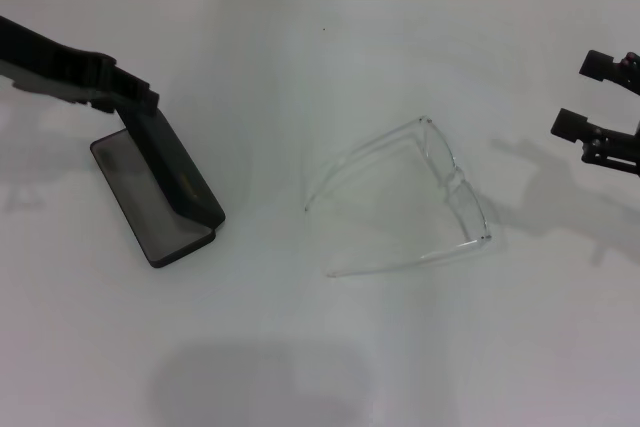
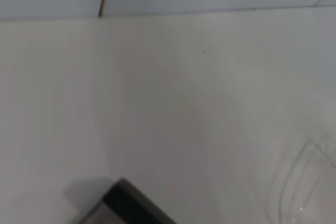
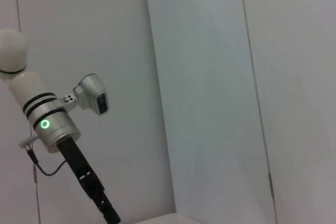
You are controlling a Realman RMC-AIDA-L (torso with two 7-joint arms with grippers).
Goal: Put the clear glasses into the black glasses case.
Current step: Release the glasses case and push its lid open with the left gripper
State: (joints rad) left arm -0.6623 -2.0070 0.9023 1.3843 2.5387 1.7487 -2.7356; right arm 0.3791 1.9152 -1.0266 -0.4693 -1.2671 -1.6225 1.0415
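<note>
1. Head view is showing us the clear glasses (image 1: 400,197) lying on the white table (image 1: 320,347), right of centre, arms unfolded and pointing toward the case side; nothing is touching them.
2. We are seeing the black glasses case (image 1: 160,202) to the left, well apart from the glasses, standing open: the grey-lined tray is lying flat and the lid is tilting upward over it.
3. We are reading the left gripper (image 1: 135,97) as being above the case, not touching the lid, and we judge the lid is standing open by itself so the tray is staying clear for loading. Whether its fingers are spread or closed we cannot tell, since dark arm and dark lid are merging.
4. We are finding the right gripper (image 1: 600,97) at the right edge of the head view, near the glasses but apart from them, its two dark fingers standing spread with a gap between and holding nothing. We judge it is waiting to reach for the glasses.
5. Looking outward, we are noticing only bare table between glasses and case, so nothing is blocking the path. The raised lid is the one thing we would be watching, since the unfolded arms may be catching on it.
6. Left wrist view is giving us a corner of the case (image 2: 123,205) and a faint edge of the glasses (image 2: 302,182); right wrist view is pointing at the wall (image 3: 210,77) and the left arm (image 3: 52,124).
</note>
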